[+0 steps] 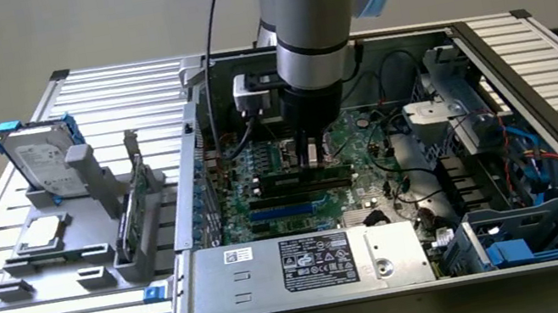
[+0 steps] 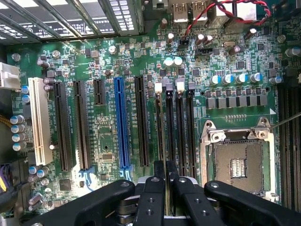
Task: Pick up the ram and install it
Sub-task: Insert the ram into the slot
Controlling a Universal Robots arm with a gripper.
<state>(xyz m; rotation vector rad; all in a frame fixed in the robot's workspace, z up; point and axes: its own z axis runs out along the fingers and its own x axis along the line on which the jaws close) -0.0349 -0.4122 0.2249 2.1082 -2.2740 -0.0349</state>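
Note:
My gripper (image 1: 314, 157) reaches down into the open computer case (image 1: 540, 76), onto the green motherboard (image 1: 258, 169). In the wrist view its black fingers (image 2: 153, 188) stand close together over the row of black memory slots (image 2: 180, 127). A thin greenish edge shows between them, which looks like the ram (image 2: 165, 201) held edge-on. From the exterior view the ram (image 1: 289, 179) appears as a long dark stick lying along a slot directly under the gripper. Whether it sits fully in the slot I cannot tell.
A blue expansion slot (image 2: 122, 122) and a white one (image 2: 38, 120) lie beside the memory slots, the bare processor socket (image 2: 237, 165) on their other side. A power supply (image 1: 298, 265) fills the case front. A hard drive (image 1: 41, 160) stands on a grey rack (image 1: 66, 254) at the exterior view's left.

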